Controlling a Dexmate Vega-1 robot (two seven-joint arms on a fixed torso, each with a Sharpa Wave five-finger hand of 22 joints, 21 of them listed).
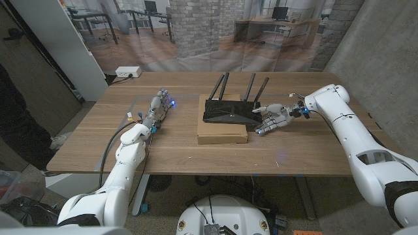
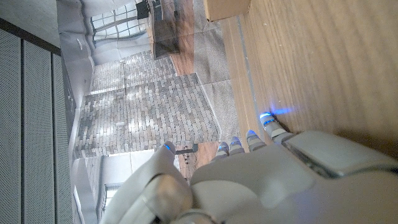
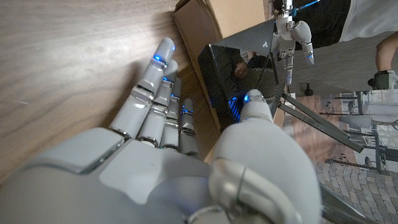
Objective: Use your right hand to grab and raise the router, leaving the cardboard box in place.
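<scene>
— On the table, seen from the head, where is the router (image 1: 230,111)?
— It sits on the cardboard box (image 1: 222,130), not raised yet. The right hand (image 1: 273,117) is at its end, fingers apart, holding nothing.
— And the left hand (image 1: 159,106)?
— It waits well apart, unclenched.
— From the right wrist?
— The thumb (image 3: 256,112) is over the router's top, the fingers (image 3: 155,87) beside the box. Grasp and lift remain, I think.

On the table (image 1: 91,147): one router (image 1: 230,111), one cardboard box (image 1: 222,133), two robot hands, left hand (image 1: 159,106) and right hand (image 1: 271,118).
</scene>
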